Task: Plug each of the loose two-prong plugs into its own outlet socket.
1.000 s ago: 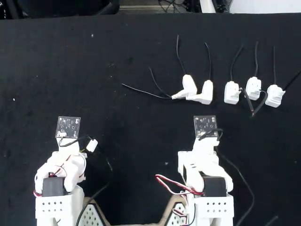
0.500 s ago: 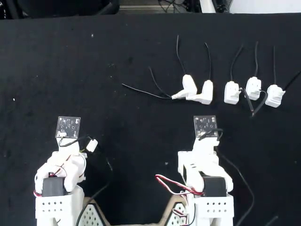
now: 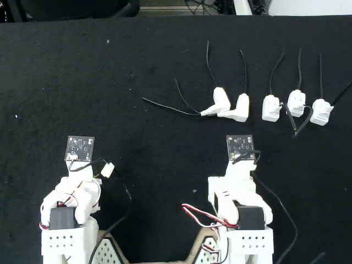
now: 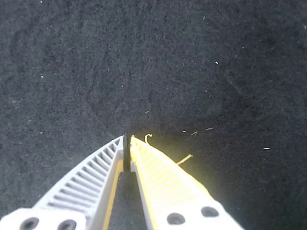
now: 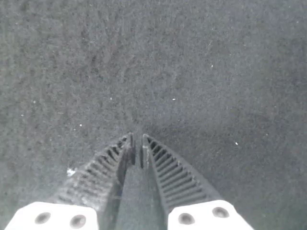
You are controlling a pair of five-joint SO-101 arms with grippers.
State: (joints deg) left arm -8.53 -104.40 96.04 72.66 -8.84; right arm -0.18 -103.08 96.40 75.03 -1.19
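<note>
Spanning the table (image 3: 33, 110), black cloth (image 3: 82, 66) carries plugs (image 3: 221, 102).

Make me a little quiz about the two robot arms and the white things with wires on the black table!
1. True or false: the left pincer is holding a white piece.
2. How many white wired pieces lie on the black table?
3. The right pincer is: A) wide open, B) shut with nothing in it, C) gripping a wire.
Key: 1 false, it is shut and holds nothing. 2 five. 3 B.
</note>
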